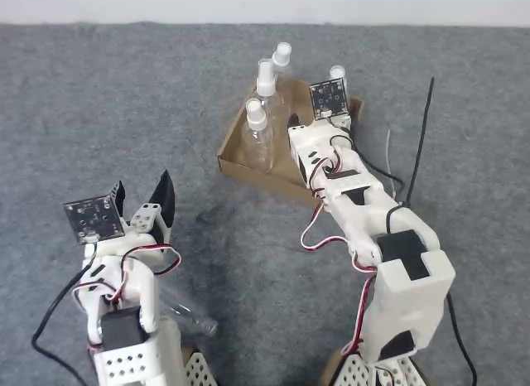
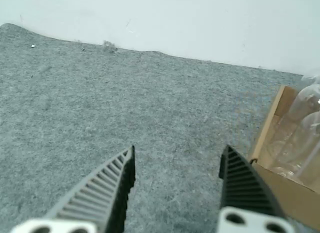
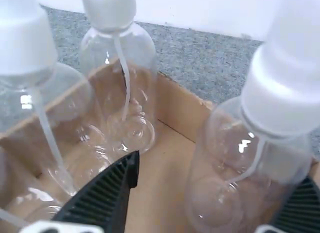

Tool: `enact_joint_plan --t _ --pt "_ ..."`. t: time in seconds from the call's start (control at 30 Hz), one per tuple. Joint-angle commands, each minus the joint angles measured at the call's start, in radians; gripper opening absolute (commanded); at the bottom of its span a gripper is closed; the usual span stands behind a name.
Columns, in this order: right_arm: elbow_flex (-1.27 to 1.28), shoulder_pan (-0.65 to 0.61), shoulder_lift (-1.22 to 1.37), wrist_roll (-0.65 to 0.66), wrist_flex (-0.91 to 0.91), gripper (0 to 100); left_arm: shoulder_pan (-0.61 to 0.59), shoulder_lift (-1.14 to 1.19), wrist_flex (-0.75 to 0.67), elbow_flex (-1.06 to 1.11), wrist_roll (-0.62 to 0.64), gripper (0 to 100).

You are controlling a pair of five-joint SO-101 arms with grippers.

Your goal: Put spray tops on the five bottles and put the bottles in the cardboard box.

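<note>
Right gripper gapes inside the cardboard box, bottles crowding your 10 o'clock. Left gripper spread, empty; loose bottle at its 5 o'clock.

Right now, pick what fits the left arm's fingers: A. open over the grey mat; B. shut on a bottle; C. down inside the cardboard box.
A: the left arm's fingers stand apart with nothing between them, over the grey mat, clear of the cardboard box.

Clear glossy plastic bottles, matt brown cardboard box, rough grey felt mat
</note>
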Motion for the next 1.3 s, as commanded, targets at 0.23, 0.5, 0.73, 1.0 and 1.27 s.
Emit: enact_joint_plan --t 0.23,0.5,0.73,1.0,1.27 --pt "0.012 0.015 -0.166 0.009 0.007 39.6 -0.006 0.002 -0.034 -0.008 -0.009 26" --pt "0.025 0.019 -0.176 0.009 0.007 39.6 -0.006 0.002 -0.034 -0.008 -0.009 26" --pt "0.055 0.021 -0.177 0.012 0.008 39.6 -0.006 0.002 -0.034 -0.008 -0.009 26" --pt "0.060 0.022 -0.260 0.011 0.180 39.6 -0.006 0.002 -0.034 -0.008 -0.009 26" --pt "0.064 0.022 -0.404 0.011 0.424 39.6 -0.006 0.002 -0.034 -0.008 -0.009 26"
